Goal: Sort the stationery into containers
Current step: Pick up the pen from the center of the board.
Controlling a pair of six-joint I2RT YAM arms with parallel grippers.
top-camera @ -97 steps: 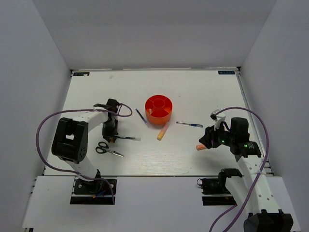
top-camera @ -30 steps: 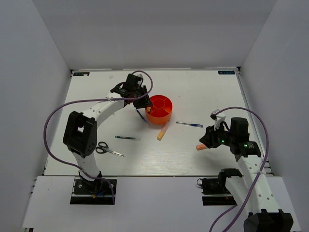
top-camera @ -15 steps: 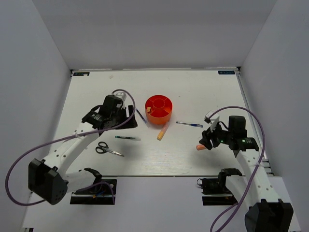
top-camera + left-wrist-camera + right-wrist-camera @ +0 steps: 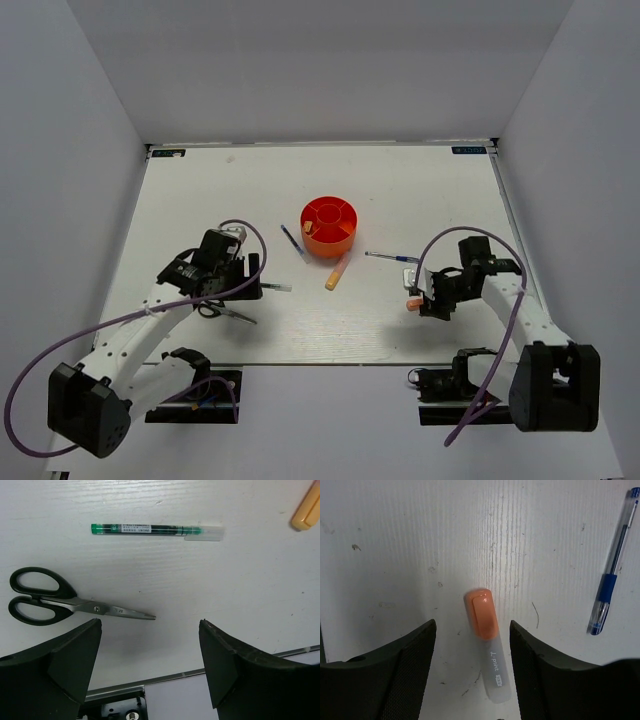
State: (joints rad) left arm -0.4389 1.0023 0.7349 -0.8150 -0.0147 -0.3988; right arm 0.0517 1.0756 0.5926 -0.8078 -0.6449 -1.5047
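Note:
The orange-red round tub (image 4: 329,224) stands mid-table. My left gripper (image 4: 225,282) (image 4: 150,625) hovers open and empty over the black-handled scissors (image 4: 60,602) (image 4: 225,311), with a green pen (image 4: 150,529) (image 4: 265,286) just beyond them. My right gripper (image 4: 424,300) (image 4: 472,630) is open and straddles the orange marker with pale cap (image 4: 487,640) (image 4: 413,303), which lies flat between the fingers without touching them. A blue pen (image 4: 612,575) (image 4: 392,258) lies to its right. A yellow-orange marker (image 4: 337,272) and another blue pen (image 4: 292,239) lie beside the tub.
The table's near edge (image 4: 165,677) runs just below the left fingers, with the arm's base plate under it. Grey walls close in the table on three sides. Purple cables loop beside both arms.
The left arm swung back from the tub to above the scissors and its jaws opened. The right gripper turned, came down over the orange marker and opened wider.

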